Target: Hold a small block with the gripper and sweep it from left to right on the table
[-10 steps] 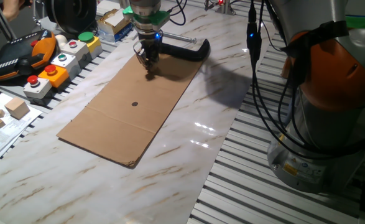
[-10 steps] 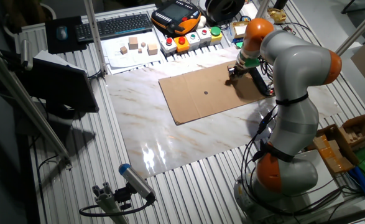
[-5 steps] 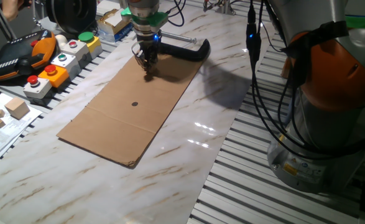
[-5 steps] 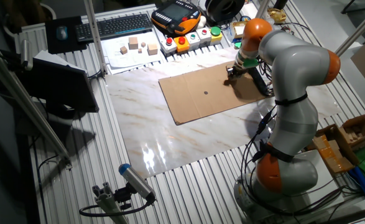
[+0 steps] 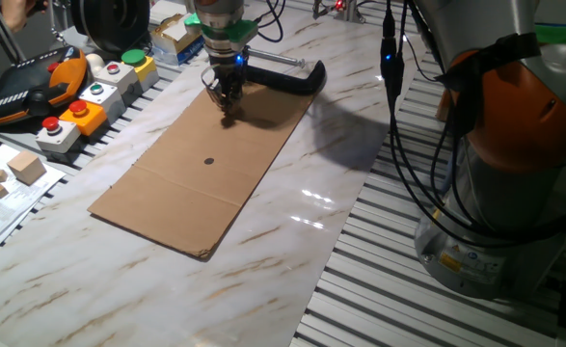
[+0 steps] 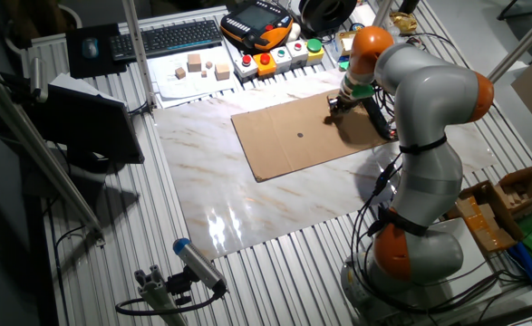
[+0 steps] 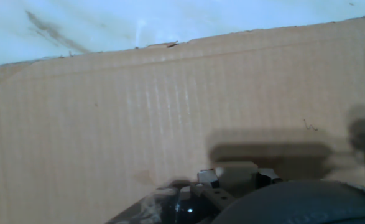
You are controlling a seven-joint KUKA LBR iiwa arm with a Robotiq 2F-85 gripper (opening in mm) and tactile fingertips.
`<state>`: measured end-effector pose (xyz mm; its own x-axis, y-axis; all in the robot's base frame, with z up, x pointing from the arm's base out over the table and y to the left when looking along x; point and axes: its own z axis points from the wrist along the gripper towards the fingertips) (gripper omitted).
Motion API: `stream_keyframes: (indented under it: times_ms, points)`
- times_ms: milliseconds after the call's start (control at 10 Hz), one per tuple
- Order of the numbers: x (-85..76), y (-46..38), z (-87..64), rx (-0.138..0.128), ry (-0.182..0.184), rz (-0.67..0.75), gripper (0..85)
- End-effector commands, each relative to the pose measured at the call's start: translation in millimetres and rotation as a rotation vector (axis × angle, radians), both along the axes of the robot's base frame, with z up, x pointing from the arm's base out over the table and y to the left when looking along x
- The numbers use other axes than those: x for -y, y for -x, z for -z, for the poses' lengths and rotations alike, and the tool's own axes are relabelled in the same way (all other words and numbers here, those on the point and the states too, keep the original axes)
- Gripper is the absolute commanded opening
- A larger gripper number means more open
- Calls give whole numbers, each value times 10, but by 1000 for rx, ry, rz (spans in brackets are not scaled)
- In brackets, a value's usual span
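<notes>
Tool [image 5: 228, 114] clamped on small block [image 7: 235, 173], held just above cardboard sheet [image 5: 205, 164] near its far end, atop table [image 5: 292, 241]. Black clamp [image 5: 287, 75] just beyond.

No legible text, label, brand, number or sign appears in any view — the button boxes [image 5: 90, 96], the keyboard [image 6: 179, 36] and the paper sheet [image 6: 198, 77] under the wooden cubes carry nothing readable at this resolution.
</notes>
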<state>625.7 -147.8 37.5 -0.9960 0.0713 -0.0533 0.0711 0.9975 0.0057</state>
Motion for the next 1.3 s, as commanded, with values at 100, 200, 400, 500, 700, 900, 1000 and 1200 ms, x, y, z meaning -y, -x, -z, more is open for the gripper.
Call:
stream_keyframes:
  times_ms: [100, 200, 400, 500, 700, 900, 1000, 1200]
  points:
    - [-18, -4, -4, -1, -2, 3, 7]
    - [-25, -7, -6, -1, -5, 5, 7]
    - [-37, -10, -6, -1, -5, 5, 7]
    - [-45, -14, -4, -1, -5, 5, 7]
    - [-69, -17, 2, -3, -5, 5, 7]
    - [-102, -21, 7, -3, -5, 6, 7]
    - [-126, -20, 8, -4, -6, 9, 7]
    - [-176, -20, -4, -6, -3, 11, 7]
